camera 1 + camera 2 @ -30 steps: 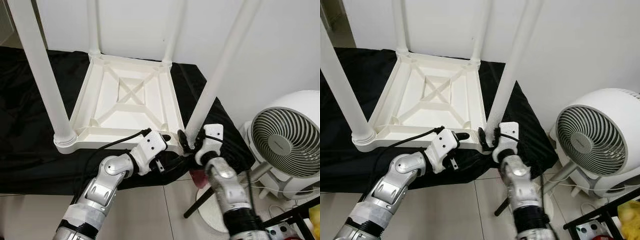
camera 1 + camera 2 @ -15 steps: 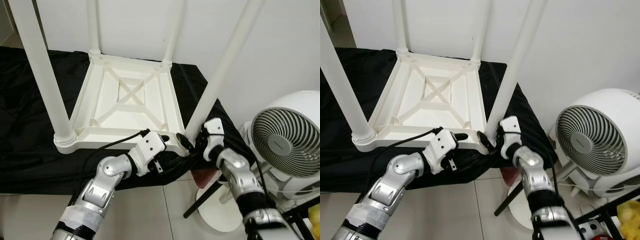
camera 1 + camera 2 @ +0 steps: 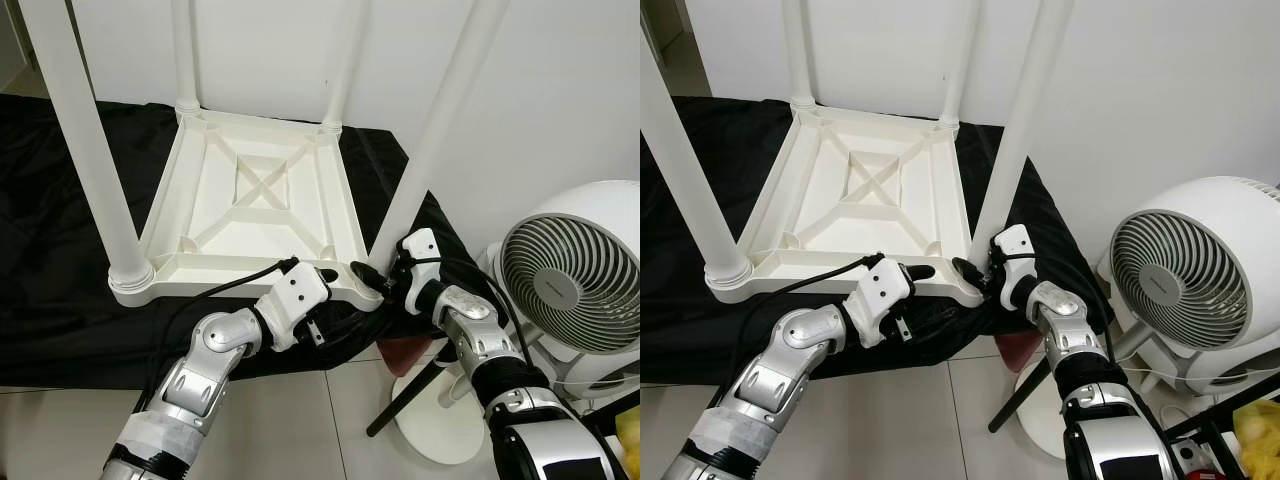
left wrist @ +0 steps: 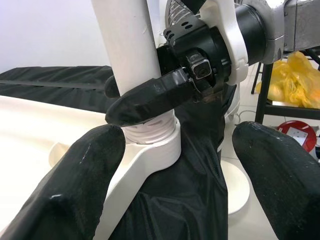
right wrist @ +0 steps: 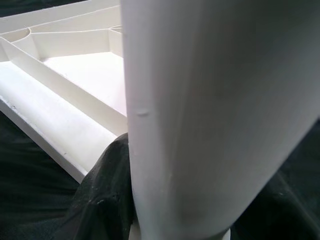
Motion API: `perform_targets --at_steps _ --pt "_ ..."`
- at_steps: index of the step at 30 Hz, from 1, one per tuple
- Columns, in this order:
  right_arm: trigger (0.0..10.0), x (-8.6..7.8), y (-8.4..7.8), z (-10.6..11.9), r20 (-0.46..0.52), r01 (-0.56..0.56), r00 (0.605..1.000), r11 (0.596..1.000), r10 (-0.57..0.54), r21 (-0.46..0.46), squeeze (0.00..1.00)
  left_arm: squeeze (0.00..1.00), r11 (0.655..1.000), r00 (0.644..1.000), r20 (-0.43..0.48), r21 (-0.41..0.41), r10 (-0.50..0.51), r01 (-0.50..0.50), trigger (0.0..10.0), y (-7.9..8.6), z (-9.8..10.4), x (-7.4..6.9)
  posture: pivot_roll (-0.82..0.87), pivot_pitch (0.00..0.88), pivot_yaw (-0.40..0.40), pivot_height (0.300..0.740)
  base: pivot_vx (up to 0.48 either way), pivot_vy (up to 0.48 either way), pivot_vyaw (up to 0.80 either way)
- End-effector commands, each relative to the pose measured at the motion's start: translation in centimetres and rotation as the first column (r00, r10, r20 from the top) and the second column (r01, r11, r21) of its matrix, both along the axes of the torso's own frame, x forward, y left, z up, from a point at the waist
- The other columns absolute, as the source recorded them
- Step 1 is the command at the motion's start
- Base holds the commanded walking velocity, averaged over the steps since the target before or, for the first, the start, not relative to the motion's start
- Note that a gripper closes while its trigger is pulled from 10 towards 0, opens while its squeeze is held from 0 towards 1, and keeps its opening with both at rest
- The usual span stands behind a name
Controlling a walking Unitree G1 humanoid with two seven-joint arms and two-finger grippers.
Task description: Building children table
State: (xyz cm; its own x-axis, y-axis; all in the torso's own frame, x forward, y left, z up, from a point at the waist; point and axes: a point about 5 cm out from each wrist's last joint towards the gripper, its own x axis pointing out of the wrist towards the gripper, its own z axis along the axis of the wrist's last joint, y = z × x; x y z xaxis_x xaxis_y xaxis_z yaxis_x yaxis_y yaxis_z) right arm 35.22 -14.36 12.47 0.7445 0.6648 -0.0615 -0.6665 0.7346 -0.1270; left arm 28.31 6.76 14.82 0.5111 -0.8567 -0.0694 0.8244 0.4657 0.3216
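My right claw (image 3: 372,277) is closed around the base of the leg (image 3: 440,110), where it enters the corner of the upturned table (image 3: 250,200). Just beside it, my left claw (image 3: 330,275) is open at the same corner, grasping nothing. The table lies on a black cloth (image 3: 50,250).

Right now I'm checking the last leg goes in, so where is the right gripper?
The right gripper is at the base of the near right table leg, at the corner of the upturned white tabletop, with the left gripper just beside it.
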Motion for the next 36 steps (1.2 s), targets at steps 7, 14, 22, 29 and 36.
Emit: perform_targets --at_steps 7,14,22,29,36 --pt "10.0 -0.3 -0.8 -1.2 -0.057 0.076 0.995 0.997 -0.077 -0.014 0.00 0.00 1.000 1.000 -0.007 -0.006 0.011 -0.011 10.0 -0.4 -0.2 -0.2 -0.03 0.000 -0.157 0.740 0.000 0.000 0.00" --pt "10.0 -0.6 -0.1 -1.3 -0.099 0.303 0.950 0.952 -0.298 0.044 0.00 0.00 1.000 1.000 -0.021 0.000 0.023 -0.023 10.0 -0.3 -0.7 -0.4 -0.05 0.000 -0.156 0.740 0.000 0.000 0.00" --pt "10.0 -2.8 2.5 -1.6 -0.182 0.600 0.798 0.786 -0.574 0.149 0.00 0.00 0.999 0.999 -0.021 -0.013 0.043 -0.043 10.0 0.0 -0.5 -0.1 -0.05 0.000 -0.157 0.740 0.000 0.000 0.00" --pt "10.0 -3.7 3.7 -1.0 -0.181 0.611 0.791 0.767 -0.585 0.196 0.00 0.00 0.999 0.999 -0.017 -0.012 0.046 -0.046 10.0 0.1 -0.2 0.1 -0.05 0.000 -0.154 0.740 0.000 0.000 0.00" --pt "10.0 -3.7 2.8 -0.6 -0.179 0.607 0.794 0.765 -0.580 0.213 1.00 0.00 0.999 0.999 -0.013 -0.013 0.052 -0.052 10.0 0.2 0.0 0.4 -0.06 0.000 -0.153 0.740 0.000 0.000 0.00"
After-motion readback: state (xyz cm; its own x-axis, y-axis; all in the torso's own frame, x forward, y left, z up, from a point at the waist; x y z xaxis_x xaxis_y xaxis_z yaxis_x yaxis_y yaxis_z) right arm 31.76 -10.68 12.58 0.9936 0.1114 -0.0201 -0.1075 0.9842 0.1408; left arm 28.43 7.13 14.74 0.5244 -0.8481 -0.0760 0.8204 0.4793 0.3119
